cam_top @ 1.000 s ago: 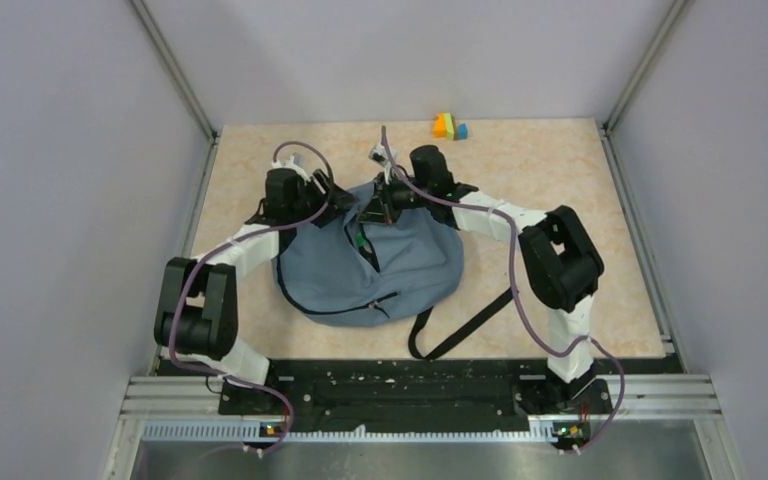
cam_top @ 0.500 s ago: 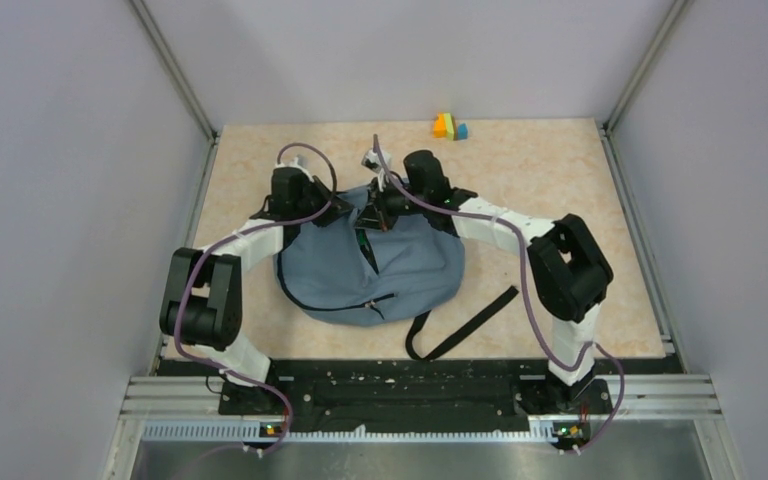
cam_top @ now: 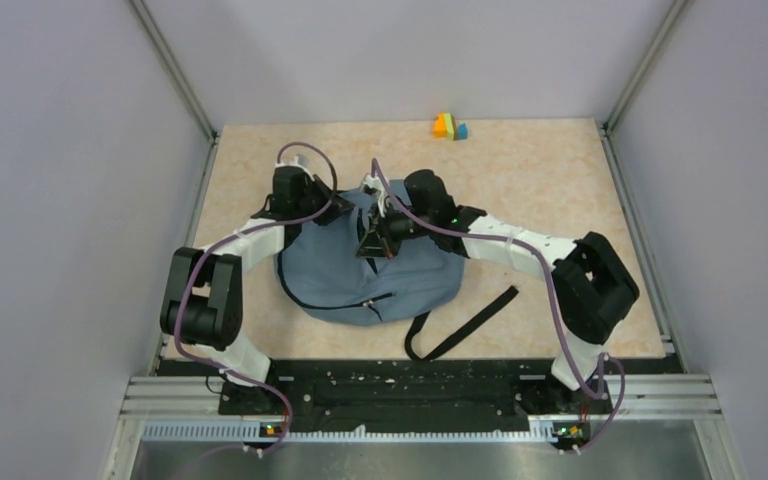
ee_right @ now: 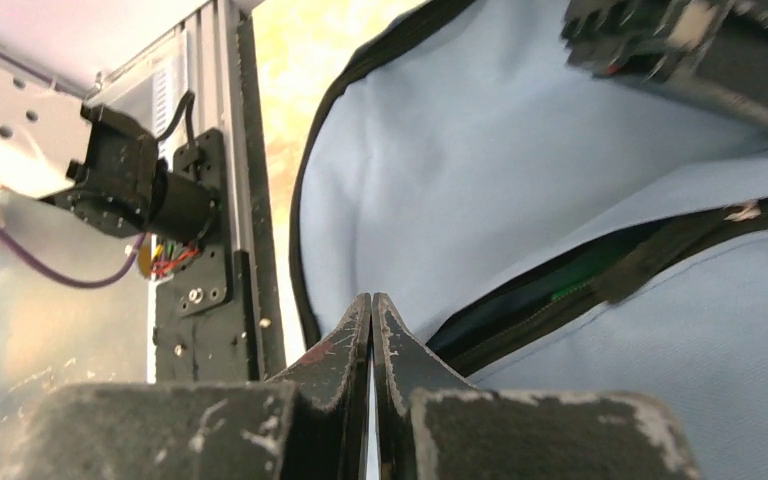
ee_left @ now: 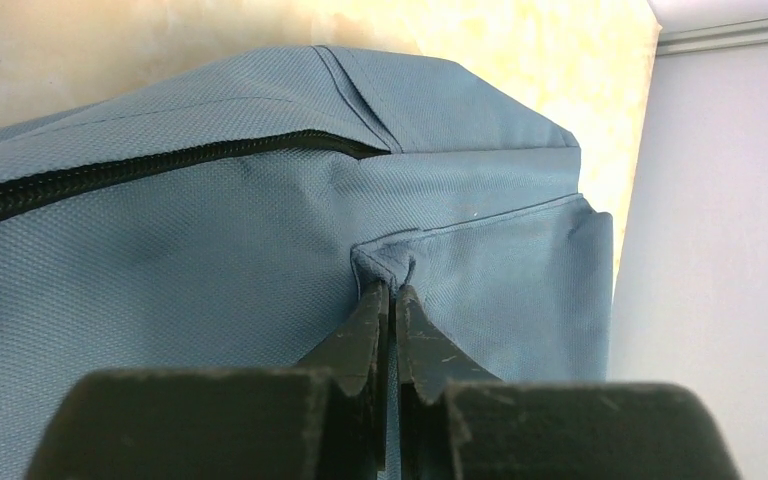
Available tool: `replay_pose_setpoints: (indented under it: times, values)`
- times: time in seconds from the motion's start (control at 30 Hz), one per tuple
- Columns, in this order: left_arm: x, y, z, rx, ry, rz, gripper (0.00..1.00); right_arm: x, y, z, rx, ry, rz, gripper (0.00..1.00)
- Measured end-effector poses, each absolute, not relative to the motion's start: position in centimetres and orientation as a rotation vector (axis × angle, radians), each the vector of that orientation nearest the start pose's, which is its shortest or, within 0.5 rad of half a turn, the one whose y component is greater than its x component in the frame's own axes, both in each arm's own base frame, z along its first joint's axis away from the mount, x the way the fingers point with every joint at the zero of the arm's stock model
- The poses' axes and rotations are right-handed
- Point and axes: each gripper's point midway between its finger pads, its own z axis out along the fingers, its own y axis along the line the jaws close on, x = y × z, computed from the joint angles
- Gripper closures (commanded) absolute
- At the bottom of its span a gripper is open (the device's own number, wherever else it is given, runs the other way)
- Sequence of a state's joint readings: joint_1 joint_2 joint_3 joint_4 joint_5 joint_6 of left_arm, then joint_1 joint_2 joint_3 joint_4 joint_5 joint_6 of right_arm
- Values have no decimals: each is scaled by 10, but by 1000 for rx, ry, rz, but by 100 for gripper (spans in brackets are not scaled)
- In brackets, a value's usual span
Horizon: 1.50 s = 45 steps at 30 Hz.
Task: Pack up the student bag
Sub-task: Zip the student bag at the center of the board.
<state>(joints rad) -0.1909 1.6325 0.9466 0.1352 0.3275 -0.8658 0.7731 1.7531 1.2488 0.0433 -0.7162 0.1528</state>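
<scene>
The student bag [cam_top: 405, 278], dusty-blue with dark zippers, lies flat in the middle of the table. My left gripper [cam_top: 338, 208] is at its far left corner. In the left wrist view it [ee_left: 392, 290] is shut on a small pinched fold of the bag's fabric [ee_left: 385, 262], just below a zipper [ee_left: 140, 168]. My right gripper [cam_top: 371, 244] hovers over the bag's upper middle. Seen from the right wrist, that gripper [ee_right: 371, 300] is shut with nothing between its fingers, beside a partly open zipper [ee_right: 610, 272] that shows something green [ee_right: 575, 283] inside.
Small coloured blocks [cam_top: 449, 126] sit at the table's far edge. A black strap [cam_top: 465, 322] trails from the bag toward the near right. The arms' black mounting rail [cam_top: 410, 392] runs along the near edge, and walls enclose both sides.
My left gripper has shut on the bag's fabric. The right arm has swung its gripper nearer, over the bag's middle, with its elbow moving out to the right.
</scene>
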Motion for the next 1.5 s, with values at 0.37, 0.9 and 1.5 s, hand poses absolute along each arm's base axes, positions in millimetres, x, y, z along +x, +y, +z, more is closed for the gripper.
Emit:
replay_pose_setpoints:
  times: [0.37,0.9,1.5]
  values:
    - [421,-163,136,-482,2154,-896,57,268,390,192,-973,1971,1037,64]
    - [403,-160,182,-327,2085,-873,47,331,398,174,-870,2088,564,55]
    - [396,-172,163,-299,2158,-895,42,339,408,156,-988,2057,285,57]
